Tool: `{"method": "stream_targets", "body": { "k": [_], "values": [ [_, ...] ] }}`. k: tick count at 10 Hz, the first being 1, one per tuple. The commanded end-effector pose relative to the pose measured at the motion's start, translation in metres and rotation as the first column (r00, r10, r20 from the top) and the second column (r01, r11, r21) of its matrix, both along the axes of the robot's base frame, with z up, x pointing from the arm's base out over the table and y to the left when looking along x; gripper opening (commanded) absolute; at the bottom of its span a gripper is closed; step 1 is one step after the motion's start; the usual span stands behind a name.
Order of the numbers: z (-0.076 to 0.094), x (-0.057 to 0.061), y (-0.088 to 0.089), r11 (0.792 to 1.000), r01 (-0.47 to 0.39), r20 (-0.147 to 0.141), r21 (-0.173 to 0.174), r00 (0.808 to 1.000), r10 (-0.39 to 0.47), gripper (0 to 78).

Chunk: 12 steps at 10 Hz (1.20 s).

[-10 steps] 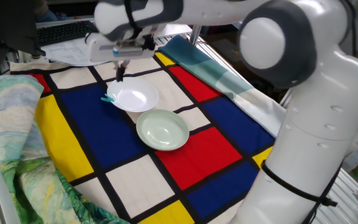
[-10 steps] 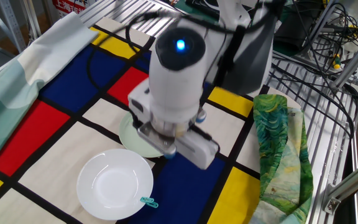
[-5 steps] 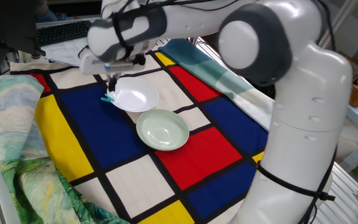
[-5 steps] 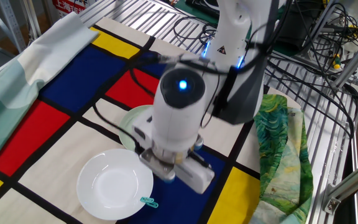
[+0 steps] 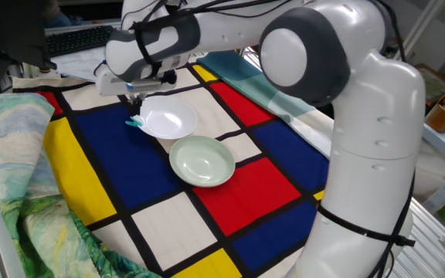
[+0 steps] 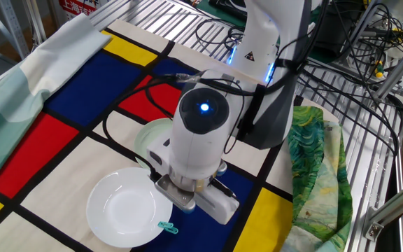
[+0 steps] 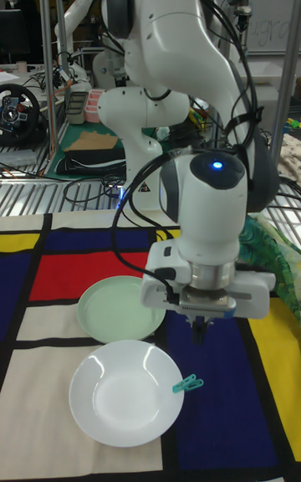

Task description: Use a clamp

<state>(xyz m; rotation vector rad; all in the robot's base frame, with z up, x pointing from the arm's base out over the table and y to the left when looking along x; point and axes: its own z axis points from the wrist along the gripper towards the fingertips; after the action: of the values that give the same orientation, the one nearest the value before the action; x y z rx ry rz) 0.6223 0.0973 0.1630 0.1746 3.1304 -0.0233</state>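
Note:
The clamp (image 5: 136,122) is a small teal clip over the blue cloth square, clipped on the rim of the white bowl (image 5: 168,120). The other fixed view also has the clamp (image 6: 166,227) on the rim of the white bowl (image 6: 128,206). In the tall view my gripper (image 7: 201,333) hangs a little above and behind the clamp (image 7: 187,384), its fingers drawn together into one dark tip with nothing held. My gripper (image 5: 135,99) points down just above the clip. A pale green bowl (image 5: 202,161) sits next to the white one.
A checked cloth (image 5: 269,185) of red, blue, yellow and white covers the table. A crumpled green patterned cloth (image 5: 22,193) lies along one side and a teal cloth (image 5: 261,81) along the other. Cables and wire shelving (image 6: 348,77) stand behind the arm.
My gripper has moved down beside the white bowl and now hangs above the clamp. The clamp and both bowls have not moved.

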Motion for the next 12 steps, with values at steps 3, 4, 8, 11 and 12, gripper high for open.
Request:
{"method": "stream_targets", "body": {
  "k": [3,4,8,11,12],
  "values": [
    [-0.0051,0.0158,0.0032,0.998,-0.033,0.019,-0.046,0.999,0.034,0.0],
    [-0.0037,0.0147,0.0048,0.998,-0.034,0.02,-0.056,0.999,0.036,0.0],
    [-0.0029,0.0143,0.0055,0.993,-0.053,0.0,-0.108,0.999,0.053,0.0],
    [-0.0029,0.0143,0.0055,0.987,-0.084,-0.06,-0.134,0.995,0.076,0.0],
    [-0.0029,0.0143,0.0055,0.986,-0.092,-0.067,-0.138,0.994,0.084,0.0]
  ]
}}
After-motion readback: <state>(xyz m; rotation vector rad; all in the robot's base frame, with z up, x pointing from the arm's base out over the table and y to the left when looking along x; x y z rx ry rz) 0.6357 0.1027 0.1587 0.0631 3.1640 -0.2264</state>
